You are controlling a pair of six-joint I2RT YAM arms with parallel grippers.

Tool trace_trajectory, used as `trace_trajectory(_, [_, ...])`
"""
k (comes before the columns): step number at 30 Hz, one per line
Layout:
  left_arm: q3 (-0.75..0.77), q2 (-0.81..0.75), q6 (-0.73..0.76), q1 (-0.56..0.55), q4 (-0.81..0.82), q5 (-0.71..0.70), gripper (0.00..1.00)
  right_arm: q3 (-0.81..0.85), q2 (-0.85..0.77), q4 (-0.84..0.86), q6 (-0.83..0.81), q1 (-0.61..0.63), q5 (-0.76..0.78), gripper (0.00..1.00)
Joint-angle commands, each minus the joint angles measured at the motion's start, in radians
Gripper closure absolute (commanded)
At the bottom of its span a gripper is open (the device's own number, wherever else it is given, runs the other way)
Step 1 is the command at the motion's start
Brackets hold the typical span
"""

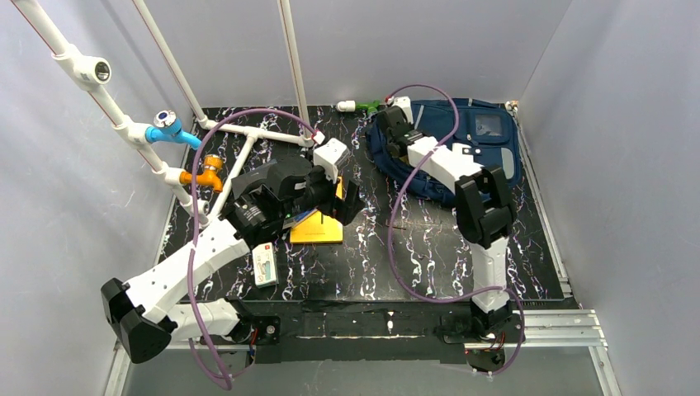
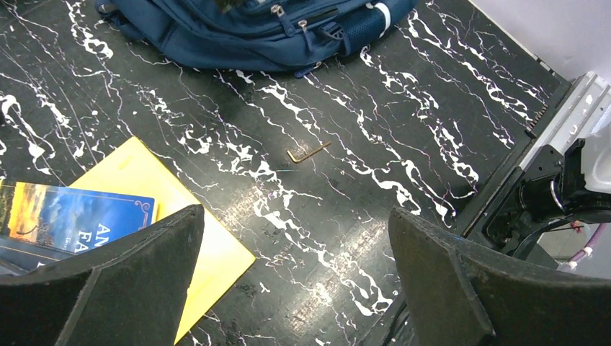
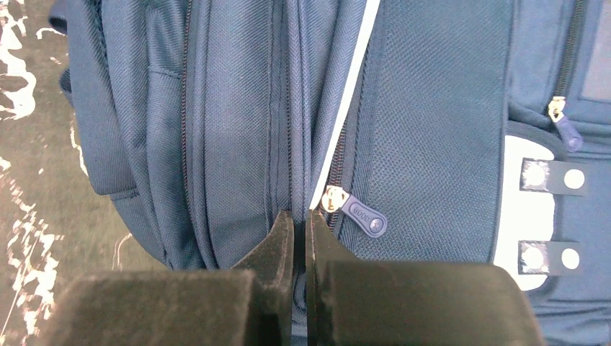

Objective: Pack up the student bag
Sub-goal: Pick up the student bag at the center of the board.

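The student bag (image 1: 487,136), upper right in the overhead view, looks soft and floppy — best taken by its zip pull (image 3: 364,215) — the right gripper (image 3: 301,216) clenched shut on a fold of its fabric, the left gripper (image 2: 295,215) gaping empty.

— What do I see under me?
— A yellow folder (image 2: 209,249) flat on the black marbled table (image 2: 403,115), with a blue book (image 2: 86,216) lying partly on it.
— Anything past that?
— I see a small hex key (image 2: 308,152) alone on the table, a white box (image 1: 265,265) near the folder, and a green-and-white tap (image 1: 360,106) by the far wall.
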Motion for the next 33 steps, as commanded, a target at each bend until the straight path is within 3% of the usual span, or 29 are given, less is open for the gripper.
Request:
trace_trajectory(1, [-0.01,0.01,-0.017,-0.009,0.012,0.01,0.01,-0.019,-0.202,-0.005,-0.028,-0.003,-0.064,0.99])
trace_trajectory(7, [0.007,0.038,-0.128,-0.009,0.02,0.026,0.01,-0.119,-0.394,-0.063,0.019,-0.008,-0.144,0.99])
trace_trajectory(11, [0.026,0.082,-0.317,-0.01,0.047,0.028,0.01,-0.286,-0.564,-0.034,0.064,-0.025,-0.243,0.99])
trace_trajectory(17, [0.024,0.179,-0.72,-0.011,0.085,0.003,0.01,-0.454,-0.798,-0.054,0.11,-0.042,-0.33,0.99])
trace_trajectory(25, [0.007,0.292,-1.018,-0.012,0.074,-0.077,0.01,-0.525,-0.936,-0.11,0.135,-0.044,-0.383,0.99])
trace_trajectory(33, [-0.069,0.32,-1.05,-0.017,0.25,-0.207,0.01,-0.56,-1.009,-0.131,0.146,-0.045,-0.449,0.99])
